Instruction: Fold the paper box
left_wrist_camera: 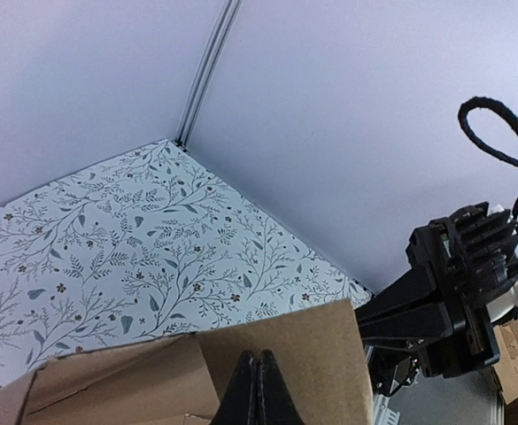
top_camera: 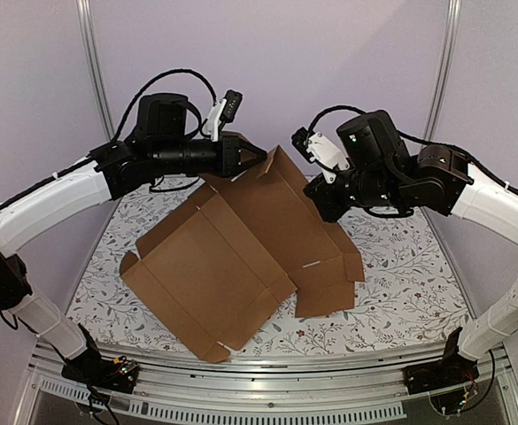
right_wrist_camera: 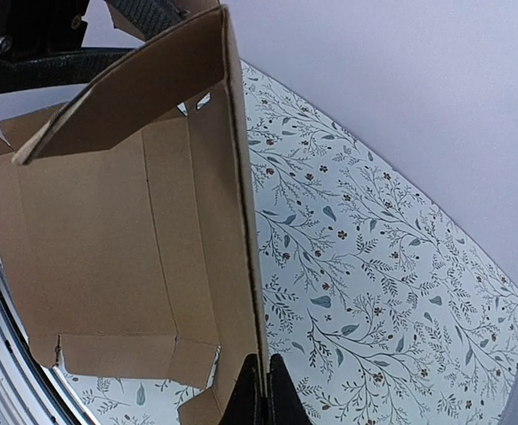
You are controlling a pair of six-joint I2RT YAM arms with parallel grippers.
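The paper box is a brown die-cut sheet held up at a tilt above the table, its far right panel raised on edge. My right gripper is shut on that raised panel; in the right wrist view the panel's edge runs straight down between the fingers of the right gripper. My left gripper is shut, and its tips rest against the face of the upper flap. In the left wrist view nothing shows between the closed fingers of the left gripper.
A floral table cover lies under the sheet. Purple walls with metal corner posts close the back and sides. An aluminium rail runs along the near edge. The right arm hangs close beside the left gripper.
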